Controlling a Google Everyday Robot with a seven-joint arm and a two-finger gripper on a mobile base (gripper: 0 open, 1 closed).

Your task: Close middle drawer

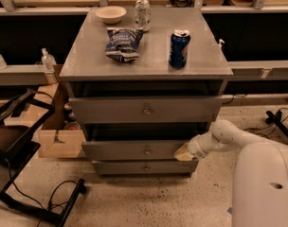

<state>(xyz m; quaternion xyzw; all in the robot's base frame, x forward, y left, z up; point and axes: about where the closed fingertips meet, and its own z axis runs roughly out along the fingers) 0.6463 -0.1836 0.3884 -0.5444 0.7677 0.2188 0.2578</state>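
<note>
A blue soda can (179,48) stands upright on the grey cabinet top (148,67). A crumpled blue chip bag (122,42) lies to its left. Behind and left of the blue can stand a silver can (142,14) and, farther left, a pale bowl (110,14).

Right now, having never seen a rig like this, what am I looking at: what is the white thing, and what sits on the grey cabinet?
One camera looks down on a grey cabinet. The white shape at lower right is a mobile robot. Its single arm reaches left, and its claw is at the right end of the middle drawer, which stands partly open. Nothing shows as held. On top are a bowl, a silver can, a blue can and a chip bag.
</note>
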